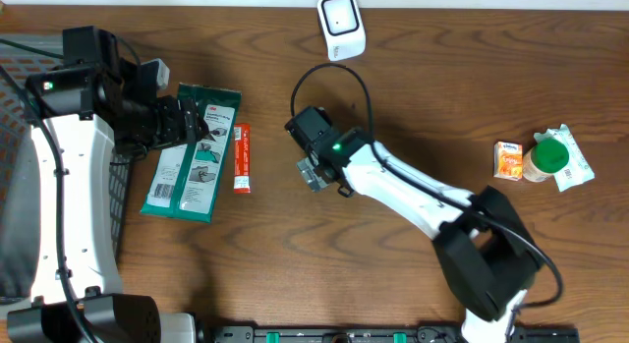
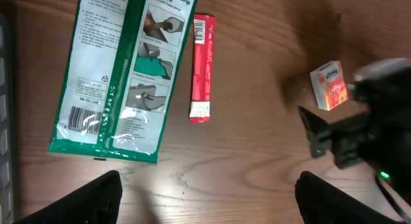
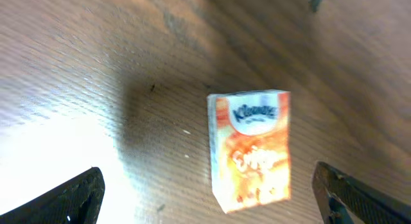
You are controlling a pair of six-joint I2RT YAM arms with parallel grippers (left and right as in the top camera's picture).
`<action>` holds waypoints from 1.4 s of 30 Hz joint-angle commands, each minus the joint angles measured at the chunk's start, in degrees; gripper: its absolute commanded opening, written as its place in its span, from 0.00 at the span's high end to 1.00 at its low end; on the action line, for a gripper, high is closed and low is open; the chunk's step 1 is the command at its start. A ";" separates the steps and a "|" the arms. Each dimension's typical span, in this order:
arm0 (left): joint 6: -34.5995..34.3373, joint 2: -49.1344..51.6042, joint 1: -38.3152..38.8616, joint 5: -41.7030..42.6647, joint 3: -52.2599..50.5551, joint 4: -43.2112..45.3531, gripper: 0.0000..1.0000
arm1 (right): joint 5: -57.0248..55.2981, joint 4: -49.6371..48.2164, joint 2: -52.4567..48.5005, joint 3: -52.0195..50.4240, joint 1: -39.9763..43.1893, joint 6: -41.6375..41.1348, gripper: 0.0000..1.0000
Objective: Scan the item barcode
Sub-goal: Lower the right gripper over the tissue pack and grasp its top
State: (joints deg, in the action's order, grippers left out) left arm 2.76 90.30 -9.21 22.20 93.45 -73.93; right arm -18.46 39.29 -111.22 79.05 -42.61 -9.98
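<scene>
Orange and white, the small Kleenex tissue pack (image 3: 252, 147) lies flat on the wooden table (image 1: 432, 97), directly under the right gripper (image 1: 314, 168). In the right wrist view its dark fingers (image 3: 67, 198) stand at the two lower corners of the frame, spread wide. The pack sits on the wood in the gap between them, touching neither. This gripper holds nothing. From overhead it hangs near the middle of the table, below the white barcode scanner (image 1: 341, 26), which stands well apart at the far edge.

The left gripper (image 1: 187, 122) is also spread wide and holds nothing. Its fingers (image 2: 87, 199) show only as dark tips at the bottom of the left wrist view, above bare wood. It hovers over the middle of a green glove package (image 2: 119, 70), which lies flat with its barcode facing up. It does not touch the package. A red stick pack (image 2: 202, 67) lies just beside the package, on its right.

Near the right edge of the table lies a second orange tissue pack (image 1: 509, 159). It touches a green-lidded bottle (image 1: 546, 158) that rests on a white and green packet (image 1: 578, 166).
</scene>
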 commanded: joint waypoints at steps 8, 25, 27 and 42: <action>-0.31 -0.81 -0.02 0.31 -0.02 -0.20 0.13 | -0.52 2.05 1.79 0.35 -0.15 0.42 0.20; -0.28 -0.81 -0.02 0.31 -0.02 -0.20 0.13 | -0.59 -3.96 0.92 -3.91 0.13 0.48 0.65; -0.31 -0.81 -0.02 0.31 -0.02 -0.20 0.13 | -0.59 -4.37 0.52 -3.91 0.15 0.48 0.67; -0.28 -0.81 -0.02 0.31 -0.02 -0.20 0.13 | -0.61 -5.31 -2.95 -3.91 0.20 0.87 0.66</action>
State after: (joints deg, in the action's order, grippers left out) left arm 2.76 90.30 -9.21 22.20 93.45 -73.93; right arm -18.48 34.20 -112.84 75.55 -42.61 -9.28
